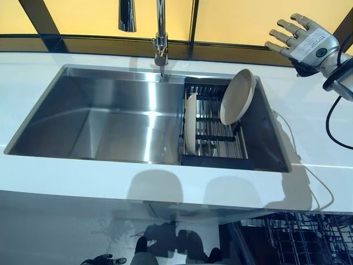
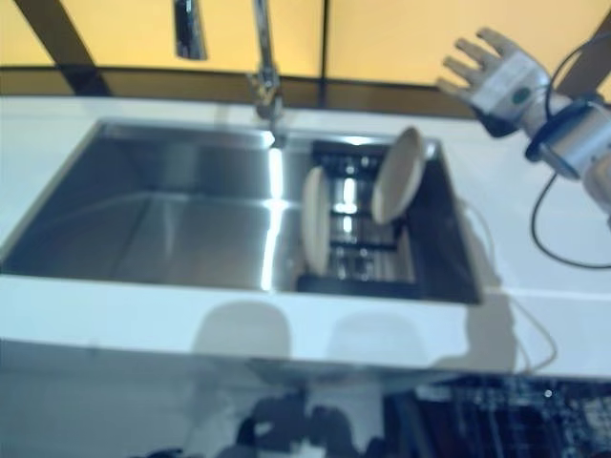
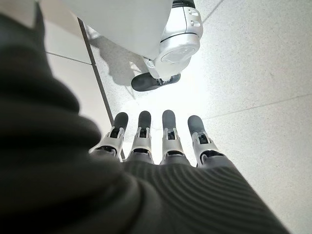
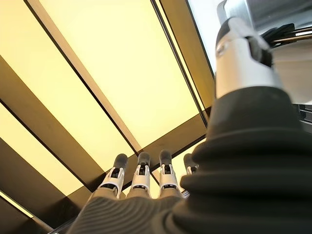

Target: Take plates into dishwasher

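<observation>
The right hand (image 1: 309,44) hangs spread and empty above the counter, near 2 plates (image 1: 237,96) leaning in the sink rack (image 1: 220,141). The left hand (image 3: 161,146), fingers straight, points at the floor. A careless reach could topple the tilted plate.

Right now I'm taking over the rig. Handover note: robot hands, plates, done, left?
Right robot hand: open, empty, raised above the counter right of the sink.
Left robot hand: open, empty, hanging down toward the floor, seen in its wrist view and just showing at the bottom edge of both eye views.
Plates: both on edge in the sink's drying rack, the left plate upright, the right plate leaning.
Dishwasher rack at lower right, no plates visible in it.
Done: nothing. Left: move both plates.
</observation>
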Available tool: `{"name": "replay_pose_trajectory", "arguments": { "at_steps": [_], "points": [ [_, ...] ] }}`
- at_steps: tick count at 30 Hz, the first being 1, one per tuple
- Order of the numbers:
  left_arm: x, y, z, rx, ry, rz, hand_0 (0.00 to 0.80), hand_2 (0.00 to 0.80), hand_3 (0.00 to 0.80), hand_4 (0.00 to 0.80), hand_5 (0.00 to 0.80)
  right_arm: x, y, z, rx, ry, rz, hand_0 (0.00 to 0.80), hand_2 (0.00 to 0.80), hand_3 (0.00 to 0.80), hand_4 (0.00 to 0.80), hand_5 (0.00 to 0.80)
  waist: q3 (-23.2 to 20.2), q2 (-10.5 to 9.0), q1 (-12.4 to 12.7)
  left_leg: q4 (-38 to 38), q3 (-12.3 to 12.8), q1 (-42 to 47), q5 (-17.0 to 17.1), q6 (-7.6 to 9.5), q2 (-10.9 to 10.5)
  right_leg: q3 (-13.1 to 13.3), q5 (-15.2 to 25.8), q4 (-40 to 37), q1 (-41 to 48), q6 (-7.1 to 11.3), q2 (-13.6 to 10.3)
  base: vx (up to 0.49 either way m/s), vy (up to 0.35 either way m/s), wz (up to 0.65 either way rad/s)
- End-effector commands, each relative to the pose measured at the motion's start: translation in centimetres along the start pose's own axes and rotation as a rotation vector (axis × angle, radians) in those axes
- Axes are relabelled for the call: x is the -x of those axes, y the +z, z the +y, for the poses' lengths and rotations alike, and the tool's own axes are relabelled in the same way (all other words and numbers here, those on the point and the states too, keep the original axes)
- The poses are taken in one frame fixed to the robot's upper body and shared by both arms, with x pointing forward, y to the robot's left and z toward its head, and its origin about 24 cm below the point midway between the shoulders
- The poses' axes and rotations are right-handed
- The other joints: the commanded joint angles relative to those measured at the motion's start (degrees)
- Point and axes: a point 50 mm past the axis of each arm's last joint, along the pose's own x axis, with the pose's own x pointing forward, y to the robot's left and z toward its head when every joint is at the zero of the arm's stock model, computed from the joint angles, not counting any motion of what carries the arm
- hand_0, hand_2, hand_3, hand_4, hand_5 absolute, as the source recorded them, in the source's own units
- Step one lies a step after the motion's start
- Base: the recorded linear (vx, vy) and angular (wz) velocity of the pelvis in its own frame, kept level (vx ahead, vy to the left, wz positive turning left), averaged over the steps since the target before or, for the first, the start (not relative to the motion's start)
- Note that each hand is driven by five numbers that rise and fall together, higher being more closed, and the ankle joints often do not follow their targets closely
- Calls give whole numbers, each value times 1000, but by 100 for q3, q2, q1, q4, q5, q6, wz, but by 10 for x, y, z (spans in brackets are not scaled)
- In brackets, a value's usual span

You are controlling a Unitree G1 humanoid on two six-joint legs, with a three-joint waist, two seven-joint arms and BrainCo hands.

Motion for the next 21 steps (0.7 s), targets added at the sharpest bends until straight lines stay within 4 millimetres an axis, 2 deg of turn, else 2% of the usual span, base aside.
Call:
{"name": "replay_pose_trajectory", "arguments": {
  "at_steps": [1,12,21],
  "points": [
    [1,6,14,-56,22,15,0,0,0,0,0,-1,-28,-20,6,-80,130,0,0,0,0,0,-35,-100,162,-24,45,-151,144,321,-129,165,-56,18,193,239,-254,0,0,0],
    [1,5,14,-55,14,19,0,0,0,0,0,-9,-22,-25,5,-88,102,0,0,0,0,0,-47,-96,233,-24,22,-159,147,310,-136,126,-95,0,258,232,-262,11,5,0],
    [1,10,14,-46,11,2,0,0,0,0,0,-16,-4,-25,0,-83,46,0,0,0,0,0,58,-69,288,-24,-28,-225,177,320,-143,118,-95,5,232,222,-259,0,1,0]
  ]
}}
